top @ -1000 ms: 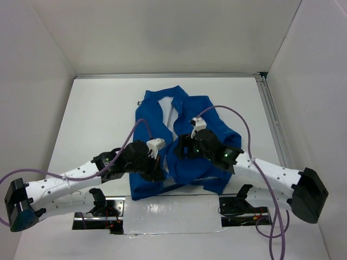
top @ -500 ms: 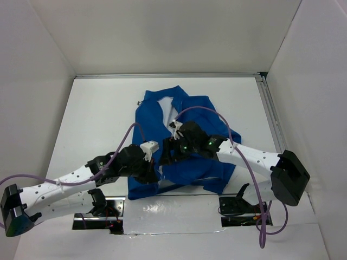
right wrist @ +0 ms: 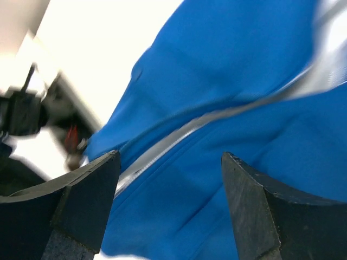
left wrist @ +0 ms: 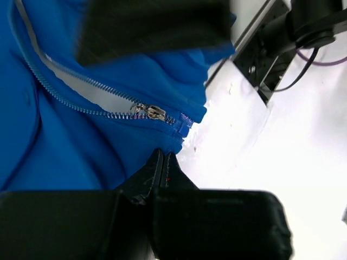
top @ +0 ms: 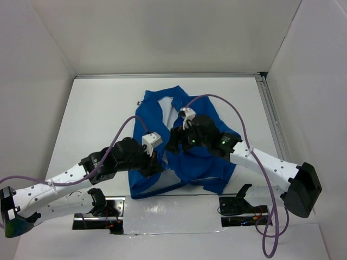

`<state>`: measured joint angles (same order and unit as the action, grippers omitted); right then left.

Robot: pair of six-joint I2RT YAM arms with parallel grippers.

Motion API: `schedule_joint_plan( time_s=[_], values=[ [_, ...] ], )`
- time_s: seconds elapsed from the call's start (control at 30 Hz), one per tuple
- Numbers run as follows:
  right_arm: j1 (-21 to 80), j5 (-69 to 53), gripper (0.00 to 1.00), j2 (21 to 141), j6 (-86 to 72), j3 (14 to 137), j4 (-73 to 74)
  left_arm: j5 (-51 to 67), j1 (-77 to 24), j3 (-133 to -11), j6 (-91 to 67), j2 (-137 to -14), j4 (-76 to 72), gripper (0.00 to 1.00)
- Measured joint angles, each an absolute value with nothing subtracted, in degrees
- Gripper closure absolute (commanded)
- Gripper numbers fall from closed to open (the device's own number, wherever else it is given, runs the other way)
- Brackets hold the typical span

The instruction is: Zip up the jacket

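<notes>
The royal-blue jacket [top: 190, 157] lies on the white table with its collar at the far side and white lining showing at the neck. Its silvery zipper [left wrist: 81, 89] is parted above the slider [left wrist: 149, 111], which sits close to the bottom hem. My left gripper [top: 155, 162] is over the jacket's lower left front. In the left wrist view it [left wrist: 164, 155] is shut, with the hem edge running into its fingertips. My right gripper [top: 174, 142] hovers over the middle of the front. In the right wrist view it [right wrist: 171, 157] is open, with the zipper line [right wrist: 179, 130] between its fingers.
White walls close in the table on three sides, and a metal rail [top: 271, 119] runs along the right edge. Black arm mounts with cables [top: 100, 203] [top: 238, 203] sit by dark slots at the near edge. One mount shows in the left wrist view [left wrist: 271, 54].
My right gripper swung left over the zipper, then back a little up and right. My left gripper moved slightly away from me, and the hem beside it has bunched up, showing pale lining.
</notes>
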<state>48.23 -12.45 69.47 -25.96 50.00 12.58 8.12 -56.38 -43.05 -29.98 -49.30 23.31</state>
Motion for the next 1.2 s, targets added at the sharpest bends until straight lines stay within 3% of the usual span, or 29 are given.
schedule_joint_plan(
  time_s=[0.2,0.47,0.87,1.1,1.2],
  values=[
    [44.1,-8.4,0.19,68.8,-14.7,51.5,9.0,6.1,-55.9,-50.8,-24.1,-52.7,22.2,1.0],
    [41.2,-15.0,0.21,71.6,1.6,53.8,8.1,5.8,-49.8,-60.6,-17.6,-58.9,21.9,1.0],
    [42.2,-28.9,0.23,64.7,3.1,44.9,5.6,18.7,-36.2,-58.3,-12.5,-59.4,19.8,1.0],
    [43.4,-20.0,0.22,64.4,0.2,44.7,3.4,24.8,-36.2,-55.0,-9.8,-56.7,18.5,1.0],
    [42.5,-15.8,0.14,59.2,-2.3,43.8,2.7,24.6,-36.2,-55.4,-11.0,-57.4,18.7,1.0]
  ],
)
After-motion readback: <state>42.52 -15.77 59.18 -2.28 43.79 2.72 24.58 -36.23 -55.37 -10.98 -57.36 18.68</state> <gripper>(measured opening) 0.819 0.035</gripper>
